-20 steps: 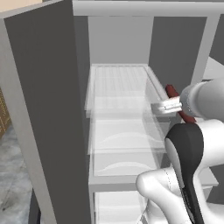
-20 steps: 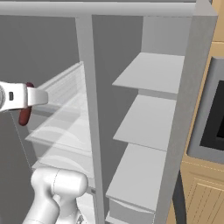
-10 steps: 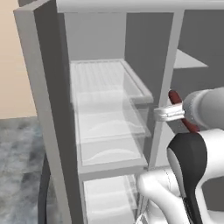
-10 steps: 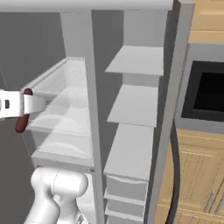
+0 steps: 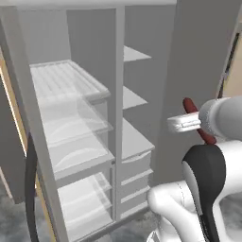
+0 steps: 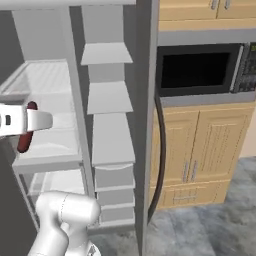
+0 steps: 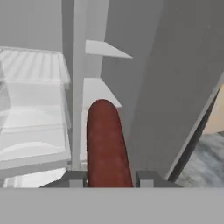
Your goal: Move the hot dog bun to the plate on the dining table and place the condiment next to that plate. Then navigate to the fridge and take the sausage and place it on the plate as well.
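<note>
My claw (image 7: 108, 177) clamping on sausage (image 7: 107, 146), dark red cylinder sticking out between finger tips (image 7: 148, 177) in hand view. Holding it in air in front of open fridge (image 5: 90, 118), clear of pale grey shelves. In left base view sausage (image 5: 190, 106) showing behind my white hand (only middle hidden). In right base view sausage (image 6: 25, 141) hanging tilted beside claw (image 6: 30, 122), at left edge. Microwave (image 6: 202, 70) sitting above wooden cabinets (image 6: 210, 150), right of fridge.
</note>
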Robot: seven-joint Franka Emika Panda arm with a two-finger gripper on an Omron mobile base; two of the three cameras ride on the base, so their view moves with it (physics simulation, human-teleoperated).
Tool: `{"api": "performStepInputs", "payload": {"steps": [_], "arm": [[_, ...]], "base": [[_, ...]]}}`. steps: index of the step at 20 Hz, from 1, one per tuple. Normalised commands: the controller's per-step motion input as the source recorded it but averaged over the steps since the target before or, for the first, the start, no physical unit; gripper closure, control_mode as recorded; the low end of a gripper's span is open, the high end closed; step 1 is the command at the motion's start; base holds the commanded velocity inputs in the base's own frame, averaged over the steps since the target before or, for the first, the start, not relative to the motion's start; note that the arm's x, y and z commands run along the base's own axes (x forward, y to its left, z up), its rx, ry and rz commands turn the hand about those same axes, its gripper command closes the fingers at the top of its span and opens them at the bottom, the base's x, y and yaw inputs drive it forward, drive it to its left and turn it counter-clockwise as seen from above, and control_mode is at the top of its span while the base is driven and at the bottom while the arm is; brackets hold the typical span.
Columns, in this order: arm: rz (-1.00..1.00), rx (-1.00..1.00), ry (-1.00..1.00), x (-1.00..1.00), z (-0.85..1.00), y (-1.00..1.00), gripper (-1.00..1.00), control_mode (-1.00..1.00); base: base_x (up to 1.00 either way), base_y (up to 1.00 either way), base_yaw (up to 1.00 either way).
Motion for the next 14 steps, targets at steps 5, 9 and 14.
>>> {"api": "performStepInputs", "payload": {"steps": [5,9,14], "arm": [[0.00,0.00,0.00,0.00,0.00,0.00,1.00,1.00],[0.00,0.00,0.00,0.00,0.00,0.00,1.00,1.00],[0.00,0.00,0.00,0.00,0.00,0.00,1.00,1.00]], "base": [[-0.78,0.00,-0.64],[-0.67,0.00,-0.73],[-0.58,-0.06,-0.74]]}}
